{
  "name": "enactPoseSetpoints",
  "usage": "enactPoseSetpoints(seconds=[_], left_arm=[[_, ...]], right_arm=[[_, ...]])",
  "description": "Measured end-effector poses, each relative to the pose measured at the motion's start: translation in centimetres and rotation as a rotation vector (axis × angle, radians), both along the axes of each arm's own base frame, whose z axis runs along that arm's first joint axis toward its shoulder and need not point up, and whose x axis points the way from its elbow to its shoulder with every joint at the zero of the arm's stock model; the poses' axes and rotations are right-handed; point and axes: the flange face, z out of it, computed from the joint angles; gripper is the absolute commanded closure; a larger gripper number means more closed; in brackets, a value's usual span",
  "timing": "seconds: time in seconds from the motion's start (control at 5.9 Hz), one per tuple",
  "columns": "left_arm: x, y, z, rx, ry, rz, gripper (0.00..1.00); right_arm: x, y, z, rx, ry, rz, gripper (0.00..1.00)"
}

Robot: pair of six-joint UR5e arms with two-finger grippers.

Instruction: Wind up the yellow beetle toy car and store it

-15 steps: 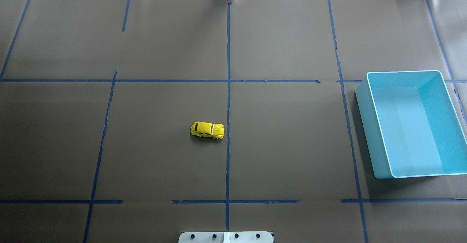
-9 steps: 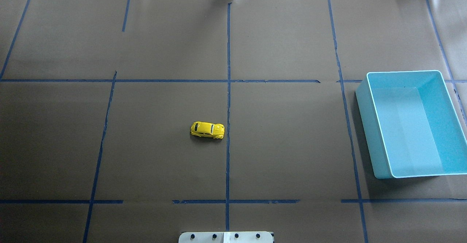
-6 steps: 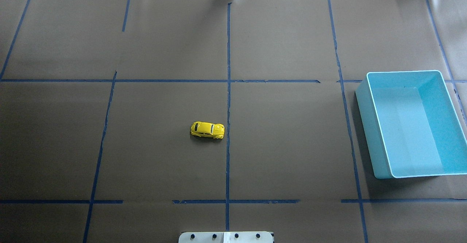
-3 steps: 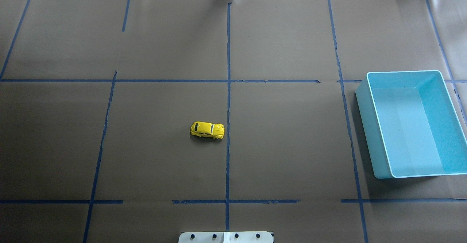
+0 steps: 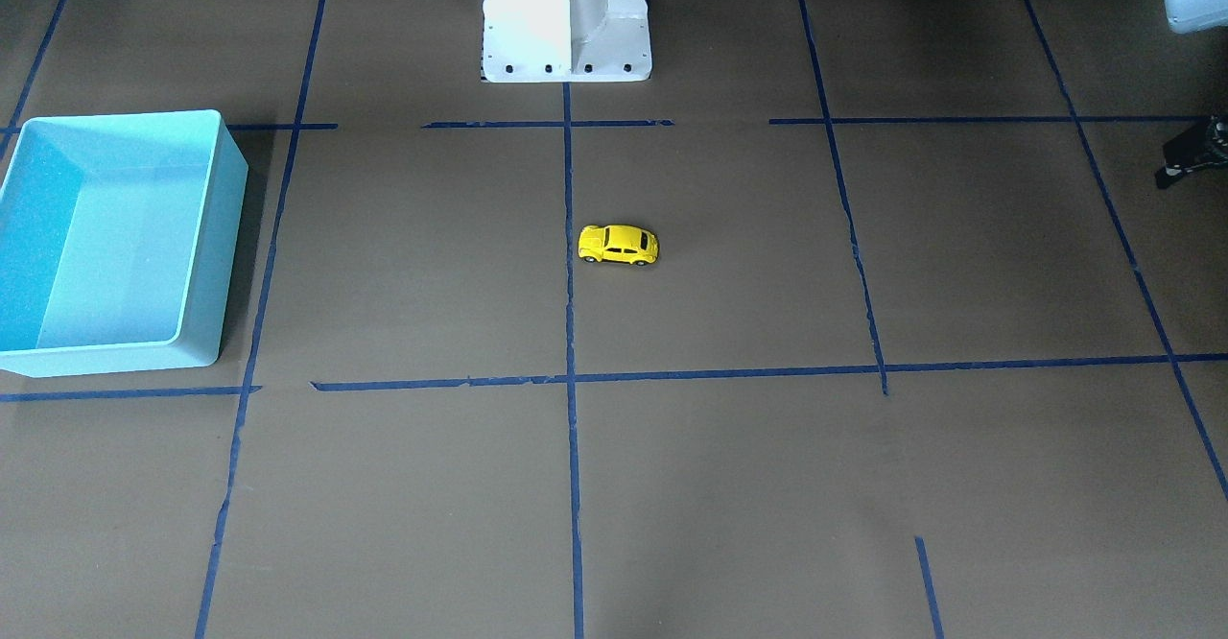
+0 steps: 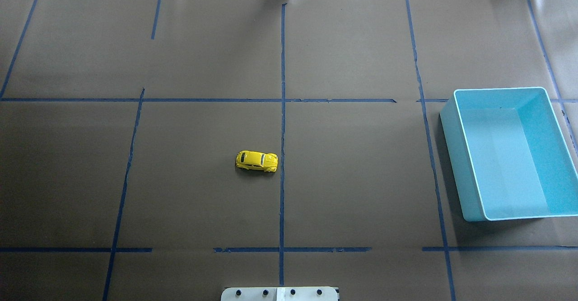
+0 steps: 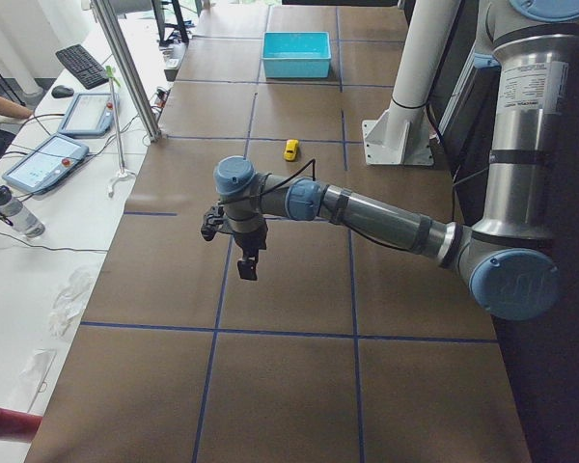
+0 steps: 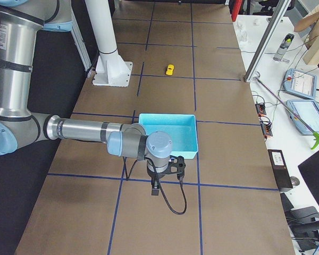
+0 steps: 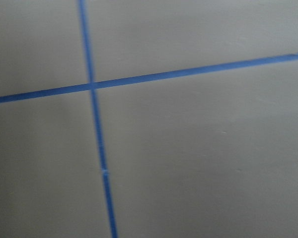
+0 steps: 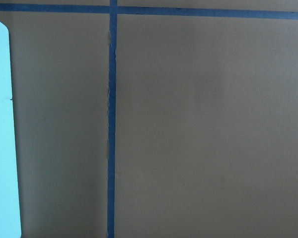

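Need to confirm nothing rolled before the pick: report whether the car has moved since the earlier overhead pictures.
No. The car sits just left of the centre tape line, the same as before.

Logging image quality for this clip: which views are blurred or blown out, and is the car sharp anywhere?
Left wrist view: soft, the blue tape lines smeared. Right wrist view: sharper, but the light blue bin at the edge is washed out pale. Front-facing view: the white robot base is overexposed. Overhead view: crisp, the yellow beetle toy car sharp with a small shadow beside it.
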Motion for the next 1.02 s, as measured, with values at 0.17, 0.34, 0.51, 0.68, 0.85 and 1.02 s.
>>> enactPoseSetpoints(seconds=[0.17,0.34,0.51,0.68,0.85,1.02], left_arm=[[1.2,-0.1,-2.1,0.114,0.014,0.103,0.00],[2.2,-0.4,-4.0,0.210,0.025,0.181,0.00],[3.5,-0.5,-6.4,0.289,0.014,0.228,0.00],[5.7,0.2,-9.7,0.380,-0.009,0.278,0.00],[7.5,0.8,-13.0,0.459,-0.012,0.312,0.00],[8.8,0.6,-16.1,0.524,0.001,0.326,0.00]], right_arm=[[0.0,0.0,0.1,-0.001,0.000,0.000,0.00],[0.0,0.0,0.1,-0.002,0.001,0.000,0.00],[0.0,0.0,0.1,-0.002,0.001,0.000,0.00],[0.0,0.0,0.1,-0.003,0.001,0.000,0.00],[0.0,0.0,0.1,-0.003,0.001,0.000,0.00],[0.0,0.1,0.1,-0.003,0.001,0.000,0.00]])
